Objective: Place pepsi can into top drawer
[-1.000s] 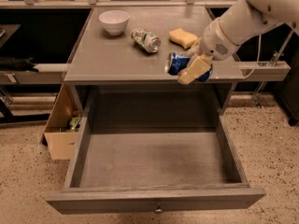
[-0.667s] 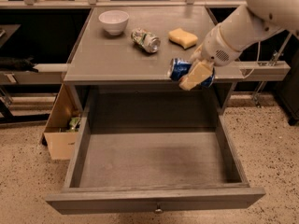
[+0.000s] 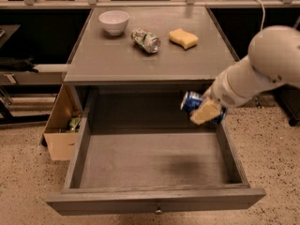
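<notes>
Transfer underway, seemingly: grips small blue metal pepsi can (image 3: pixel 190 100) in tan two-finger gripper (image 3: pixel 205 110), jaws clamped on it, hovers above right rear of wide, shallow grey wooden top drawer (image 3: pixel 154 198), already open; remains only to lower and release.

Smooth white robot arm (image 3: pixel 265 62) of rounded, bulbous shells at the right of the frame, narrowing to a pale grey wrist (image 3: pixel 228 93); its gripper (image 3: pixel 202 108), right of centre, has a flat tan-yellow finger (image 3: pixel 206 112)
</notes>
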Motion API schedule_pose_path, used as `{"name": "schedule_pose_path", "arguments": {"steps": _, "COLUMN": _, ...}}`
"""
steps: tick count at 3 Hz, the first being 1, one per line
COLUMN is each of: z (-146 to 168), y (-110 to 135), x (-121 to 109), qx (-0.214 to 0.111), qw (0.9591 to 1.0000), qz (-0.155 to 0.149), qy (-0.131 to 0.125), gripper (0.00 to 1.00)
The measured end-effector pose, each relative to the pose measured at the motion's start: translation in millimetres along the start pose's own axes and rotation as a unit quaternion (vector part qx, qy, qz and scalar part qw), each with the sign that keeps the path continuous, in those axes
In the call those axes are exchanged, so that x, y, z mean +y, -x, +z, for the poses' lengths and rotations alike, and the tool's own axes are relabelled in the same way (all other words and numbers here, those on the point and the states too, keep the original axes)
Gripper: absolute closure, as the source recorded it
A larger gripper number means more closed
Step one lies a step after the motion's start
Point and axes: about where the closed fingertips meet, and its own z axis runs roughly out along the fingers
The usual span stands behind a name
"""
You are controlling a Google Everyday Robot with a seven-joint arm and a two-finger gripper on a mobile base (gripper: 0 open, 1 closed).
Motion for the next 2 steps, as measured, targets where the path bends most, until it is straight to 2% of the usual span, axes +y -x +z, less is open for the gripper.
{"name": "schedule_pose_path", "arguments": {"steps": 1, "z": 74, "y": -89, "x": 49, "qx": 0.079, "qw": 0.9949, "qz": 0.048, "qy": 0.04, "gripper": 1.0}}
{"name": "schedule_pose_path", "arguments": {"steps": 2, "z": 118, "y": -133, "x": 75, "qx": 0.121, "qw": 0.9875, "qz": 0.068, "qy": 0.074, "gripper": 1.0}}
